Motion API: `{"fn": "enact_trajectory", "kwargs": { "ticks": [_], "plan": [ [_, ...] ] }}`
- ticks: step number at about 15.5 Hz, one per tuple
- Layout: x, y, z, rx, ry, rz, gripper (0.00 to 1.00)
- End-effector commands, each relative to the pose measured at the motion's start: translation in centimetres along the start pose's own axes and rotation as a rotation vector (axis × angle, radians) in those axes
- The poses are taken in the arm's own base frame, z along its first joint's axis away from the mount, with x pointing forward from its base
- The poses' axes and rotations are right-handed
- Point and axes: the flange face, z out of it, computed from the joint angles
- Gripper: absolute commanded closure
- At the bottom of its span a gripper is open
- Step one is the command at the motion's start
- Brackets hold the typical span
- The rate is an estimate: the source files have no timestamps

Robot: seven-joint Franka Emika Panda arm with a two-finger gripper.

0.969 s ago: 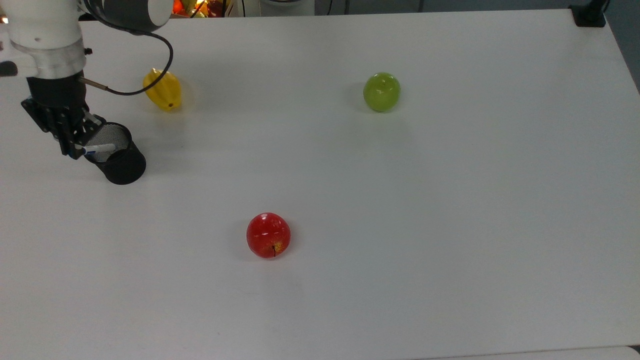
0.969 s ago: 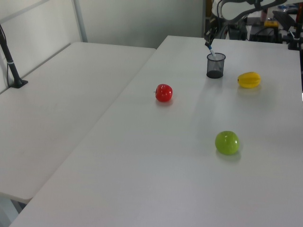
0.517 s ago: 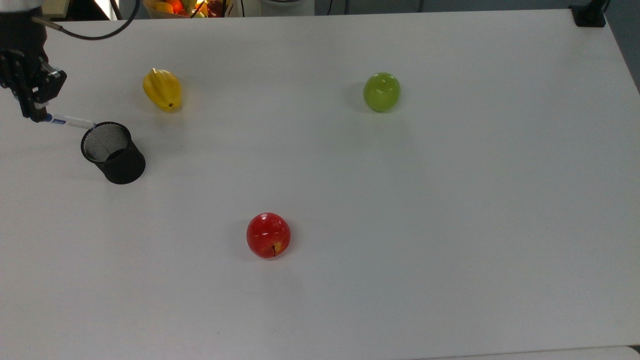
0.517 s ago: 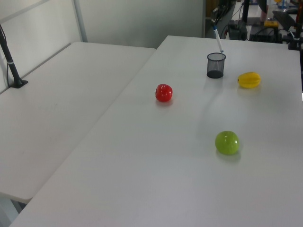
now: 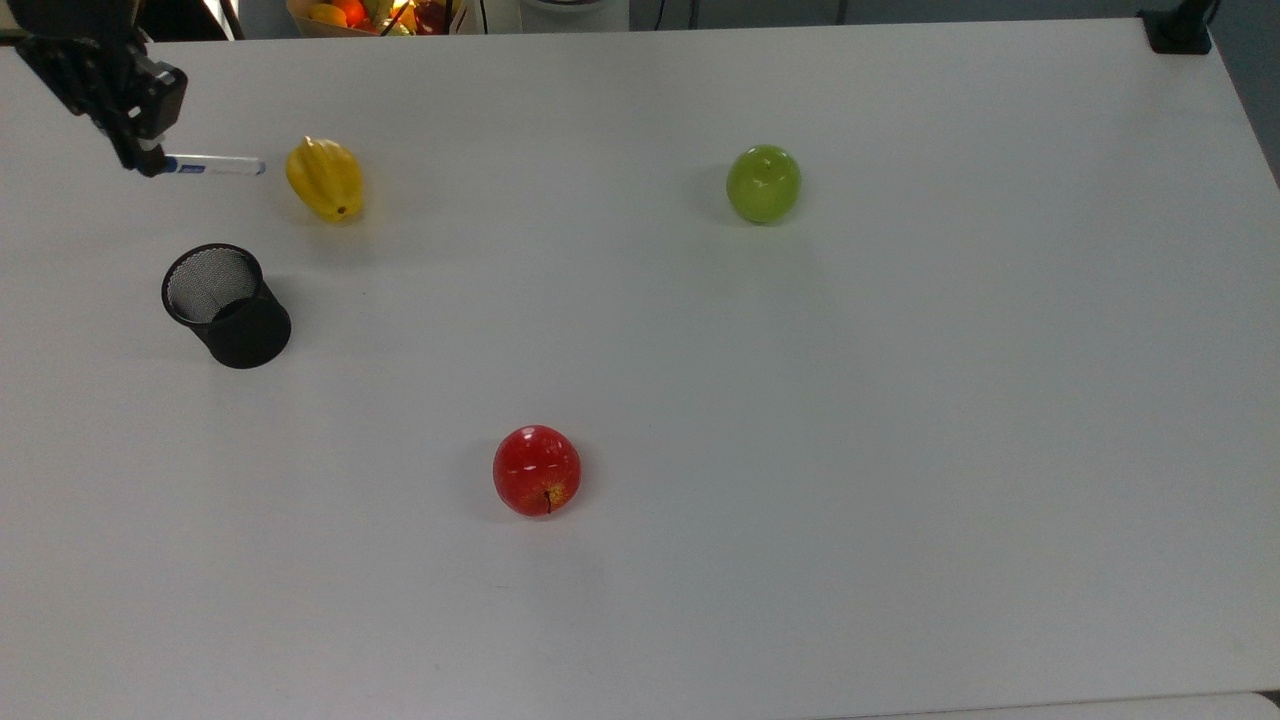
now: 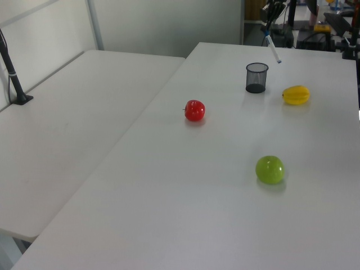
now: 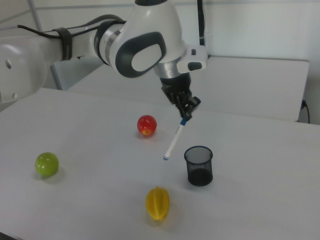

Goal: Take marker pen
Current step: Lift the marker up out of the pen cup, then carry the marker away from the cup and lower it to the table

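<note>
The right view gives the clearest look at the white arm (image 7: 145, 47): its dark gripper (image 7: 185, 111) is clenched on the blue-capped end of the marker pen (image 7: 174, 140), which hangs tilted in the air above the counter (image 7: 90, 200), its small blue end tip lowest. In the top view the gripper (image 5: 150, 160) sits at the upper left corner and the marker pen (image 5: 212, 166) looks almost level, its free end pointing toward the yellow fruit (image 5: 325, 179) and stopping just short of it. In the left view the gripper (image 6: 269, 35) appears at the far end of the counter, and the marker pen (image 6: 274, 50) slants down to the left view's right, above and beside the pen cup (image 6: 256, 77).

The pen cup (image 5: 225, 305) is a black mesh cylinder, standing upright with its mouth open and apart from the pen. The yellow fruit is ribbed and glossy. A shiny red apple (image 5: 537, 470) with a dark stem lies near the middle of the counter, and a smooth green apple (image 5: 764, 183) sits well apart from it. Nothing lies between the pen and the cup. The counter is plain matte white, and the left view shows a second white counter (image 6: 67, 124) joined alongside it.
</note>
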Motion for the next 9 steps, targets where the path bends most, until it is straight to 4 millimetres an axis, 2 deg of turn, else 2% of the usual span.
{"fn": "enact_trajectory", "kwargs": {
  "ticks": [1, 6, 9],
  "plan": [
    [-3.0, -4.8, -0.7, 0.056, -0.157, -0.110, 0.98],
    [-6.4, -12.3, 1.0, 0.084, -0.364, -0.252, 0.98],
    [-8.5, -16.2, 2.6, 0.087, -0.450, -0.317, 0.98]
  ]
}}
